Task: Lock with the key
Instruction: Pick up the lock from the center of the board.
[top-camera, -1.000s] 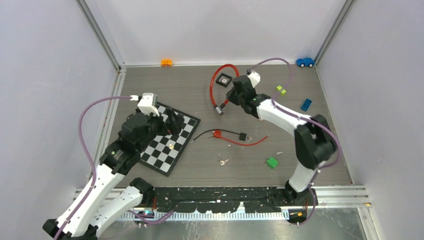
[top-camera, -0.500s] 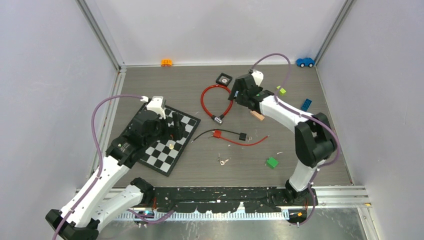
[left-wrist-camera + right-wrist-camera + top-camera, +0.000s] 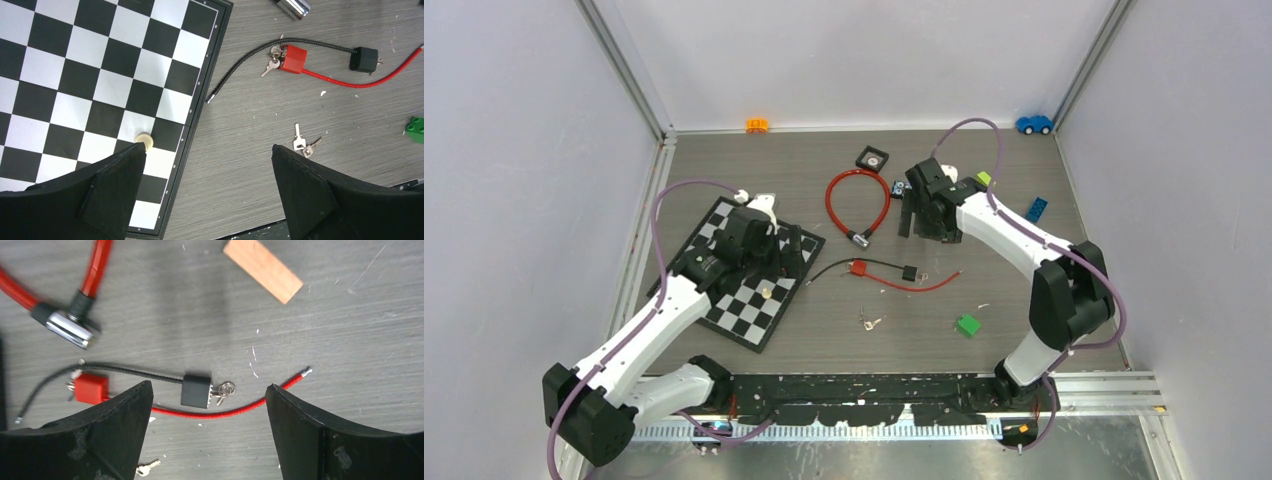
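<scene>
Over the far middle of the table [image 3: 1074, 300], the right pincer [image 3: 921, 218] hangs with its jaws spread wide and nothing between them. The right wrist view confirms this: the pincer [image 3: 208, 387] is empty and both fingers [image 3: 115, 425] are clear of the surface.

- Directly under it is a black lock block [image 3: 196, 390] on a thin black cord [image 3: 235, 411]. A small ring of keys [image 3: 223, 390] sits at its right side.
- Just left of that is a red lock block [image 3: 91, 388] on a red cord [image 3: 135, 374].
- Further left and farther back is the chrome head [image 3: 70, 330] of the thick red cable lock [image 3: 856, 200], whose loop lies flat on the table.
- A wooden block [image 3: 263, 270] lies to the far right of the pincer, apart from the locks.

Left pincer [image 3: 784, 250]: it hangs above the right edge of the chessboard [image 3: 744, 285], jaws fully apart, holding nothing.

- In the left wrist view the pincer [image 3: 208, 149] straddles the board edge.
- A pale chess piece [image 3: 144, 139] stands on the board just beside the left fingertip.
- A loose pair of keys [image 3: 302, 145] lies on bare table right of the board, nearer than both small locks and touching neither. It also shows from above [image 3: 871, 322].
- The red lock block [image 3: 292, 57] has keys at its left face.

Outer items: a green brick [image 3: 968, 324] right of the loose keys, a blue toy car [image 3: 1034, 124] in the far right corner, and an orange brick [image 3: 757, 125] at the far wall.
</scene>
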{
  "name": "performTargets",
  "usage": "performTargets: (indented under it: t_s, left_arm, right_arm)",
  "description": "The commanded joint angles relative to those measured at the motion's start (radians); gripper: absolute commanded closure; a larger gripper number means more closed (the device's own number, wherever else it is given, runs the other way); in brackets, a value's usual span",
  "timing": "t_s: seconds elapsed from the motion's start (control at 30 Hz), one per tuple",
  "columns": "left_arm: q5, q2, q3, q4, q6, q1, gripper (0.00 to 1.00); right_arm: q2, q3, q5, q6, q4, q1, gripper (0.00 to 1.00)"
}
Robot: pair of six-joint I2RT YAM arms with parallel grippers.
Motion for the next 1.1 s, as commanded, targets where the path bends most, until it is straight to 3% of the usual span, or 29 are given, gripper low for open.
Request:
performTargets:
  t_s: [0.0, 0.17, 0.57, 0.67, 0.83, 1.07]
  left_arm:
    - [0.010, -0.021, 0.054, 0.025, -0.012, 0.003, 0.00]
    - [-0.003, -0.043, 0.042, 0.028, -0.002, 0.002, 0.00]
    - [0.039, -0.012, 0.039, 0.048, -0.005, 0.002, 0.00]
    - [0.044, -0.009, 0.049, 0.047, -0.006, 0.002, 0.00]
    - [0.048, -0.014, 0.047, 0.047, -0.010, 0.002, 0.00]
    - [0.051, -0.007, 0.051, 0.049, -0.012, 0.002, 0.00]
  right_arm:
    - [0.064, 0.010, -0.100, 0.004, -0.112, -0.007, 0.15]
    - [0.102, -0.036, -0.230, 0.027, -0.098, -0.001, 0.28]
    - [0.170, -0.065, -0.253, 0.043, -0.055, 0.051, 0.36]
    - [0.196, -0.052, -0.241, 0.048, -0.056, 0.068, 0.37]
    - [0.221, -0.042, -0.153, 0.071, -0.055, 0.072, 0.47]
    - [0.220, -0.036, -0.083, 0.059, -0.064, 0.080, 0.55]
